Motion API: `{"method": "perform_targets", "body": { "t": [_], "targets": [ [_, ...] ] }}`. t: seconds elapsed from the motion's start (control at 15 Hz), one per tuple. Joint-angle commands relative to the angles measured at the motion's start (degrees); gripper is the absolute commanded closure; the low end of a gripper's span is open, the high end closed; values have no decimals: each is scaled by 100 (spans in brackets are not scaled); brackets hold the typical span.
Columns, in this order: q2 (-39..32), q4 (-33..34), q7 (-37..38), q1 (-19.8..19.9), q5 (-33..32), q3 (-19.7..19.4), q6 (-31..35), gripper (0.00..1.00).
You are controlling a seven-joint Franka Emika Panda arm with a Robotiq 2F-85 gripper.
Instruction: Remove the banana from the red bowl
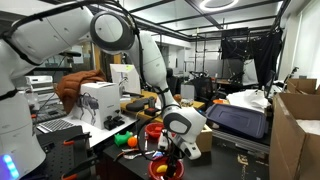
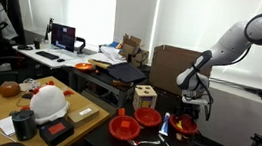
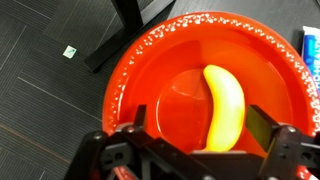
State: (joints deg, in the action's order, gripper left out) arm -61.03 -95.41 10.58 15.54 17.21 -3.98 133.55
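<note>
In the wrist view the yellow banana (image 3: 225, 105) lies inside the red bowl (image 3: 125, 80), right of the bowl's centre. My gripper (image 3: 200, 125) is open just above the bowl, with one finger on each side of the banana and neither touching it. In both exterior views the gripper (image 1: 172, 148) (image 2: 186, 114) hangs low over a red bowl (image 1: 163, 170) (image 2: 183, 128) at the table's edge. The banana is small but visible there.
Two more red bowls (image 2: 148, 116) (image 2: 124, 128) stand nearby, with a wooden cube (image 2: 144, 95) behind them. A green item (image 1: 120, 141) and an orange ball (image 1: 129, 140) lie on the table. Cardboard boxes (image 1: 295, 130) stand to one side. Dark carpet and a black leg (image 3: 130, 30) show beyond the bowl.
</note>
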Motion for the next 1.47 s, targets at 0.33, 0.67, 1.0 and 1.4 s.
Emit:
{"method": "perform_targets", "body": {
  "t": [0.33,0.67,1.0,1.4],
  "targets": [
    [-179,242,13,18,86,28,-138,0],
    [-170,249,-73,46,70,50,-173,34],
    [-134,208,-60,42,72,38,-152,73],
    [365,-163,-230,137,44,19,-255,93]
  ]
}}
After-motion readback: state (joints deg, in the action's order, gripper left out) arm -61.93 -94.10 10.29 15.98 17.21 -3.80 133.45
